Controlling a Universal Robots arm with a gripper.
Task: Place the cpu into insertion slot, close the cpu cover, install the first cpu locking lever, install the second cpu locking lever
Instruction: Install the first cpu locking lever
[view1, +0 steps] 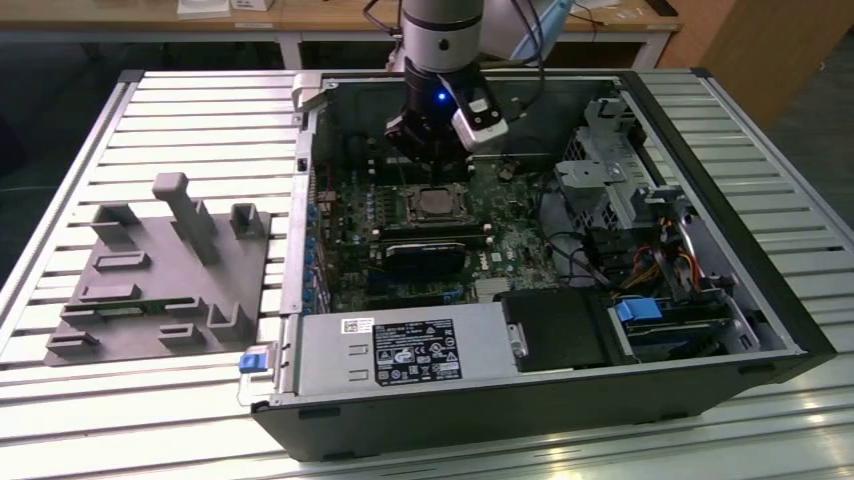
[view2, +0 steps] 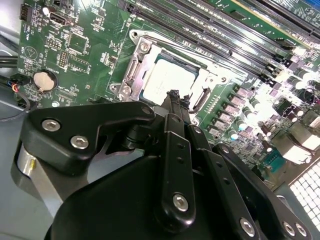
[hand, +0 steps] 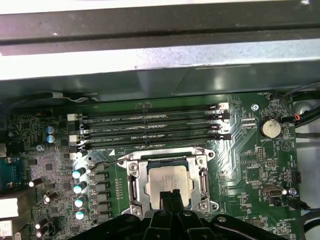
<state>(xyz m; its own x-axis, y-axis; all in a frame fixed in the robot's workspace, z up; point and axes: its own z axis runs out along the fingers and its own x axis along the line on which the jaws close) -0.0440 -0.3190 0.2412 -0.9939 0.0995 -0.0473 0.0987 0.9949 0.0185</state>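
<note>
Cpu seated in the insertion slot on the green motherboard, its pale metal top showing through the cut-out of the cpu cover, which lies flat around it. Pincer poised over one edge of the cpu in both wrist views, fingers clenched together with nothing between them; contact with the chip cannot be told. In the exterior view, the arm reaches into the open computer case, which lies on a slatted tabletop beside a grey fixture.
</note>
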